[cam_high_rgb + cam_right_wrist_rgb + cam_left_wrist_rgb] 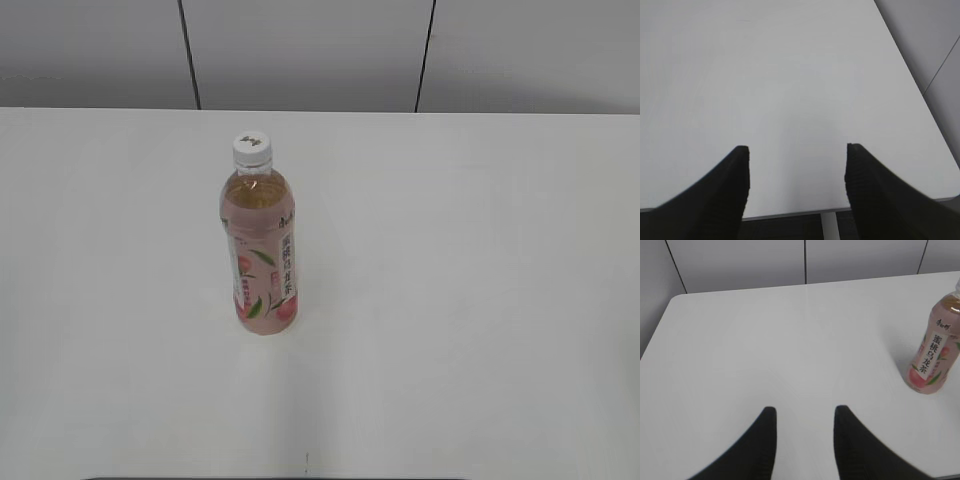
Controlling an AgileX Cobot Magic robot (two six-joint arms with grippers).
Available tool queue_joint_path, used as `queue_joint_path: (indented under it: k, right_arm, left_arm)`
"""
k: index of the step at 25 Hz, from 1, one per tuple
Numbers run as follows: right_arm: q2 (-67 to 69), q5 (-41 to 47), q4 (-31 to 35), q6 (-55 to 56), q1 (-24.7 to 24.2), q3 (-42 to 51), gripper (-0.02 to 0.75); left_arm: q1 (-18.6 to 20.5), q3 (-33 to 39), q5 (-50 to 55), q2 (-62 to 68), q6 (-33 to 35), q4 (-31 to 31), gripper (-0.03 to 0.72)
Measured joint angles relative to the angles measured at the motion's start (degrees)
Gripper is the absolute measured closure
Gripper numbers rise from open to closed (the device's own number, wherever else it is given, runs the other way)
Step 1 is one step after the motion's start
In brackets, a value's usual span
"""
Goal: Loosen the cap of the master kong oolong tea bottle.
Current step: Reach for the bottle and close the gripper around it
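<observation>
The master kong oolong tea bottle [260, 250] stands upright on the white table [450, 300], left of centre. It is clear plastic with amber tea and a pale pink peach label. Its white cap [252, 148] with a small dark mark sits on top. The bottle also shows at the right edge of the left wrist view [936, 347], with its cap cut off by the frame. My left gripper [804, 412] is open and empty, well to the left of the bottle. My right gripper [796, 150] is open and empty over the table's near edge. Neither gripper shows in the exterior view.
A grey panelled wall [310, 50] rises behind the table's far edge. The table's left corner [677, 297] and its near edge with a white leg [830, 225] are in view.
</observation>
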Motion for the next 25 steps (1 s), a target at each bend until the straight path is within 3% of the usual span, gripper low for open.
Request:
queue_joint_path:
  k: [25]
  right_arm:
    - [0.0,0.0,0.0,0.2,0.0,0.0,0.278]
  left_arm:
    - [0.0,0.0,-0.3,0.0,0.0,-1.2,0.447]
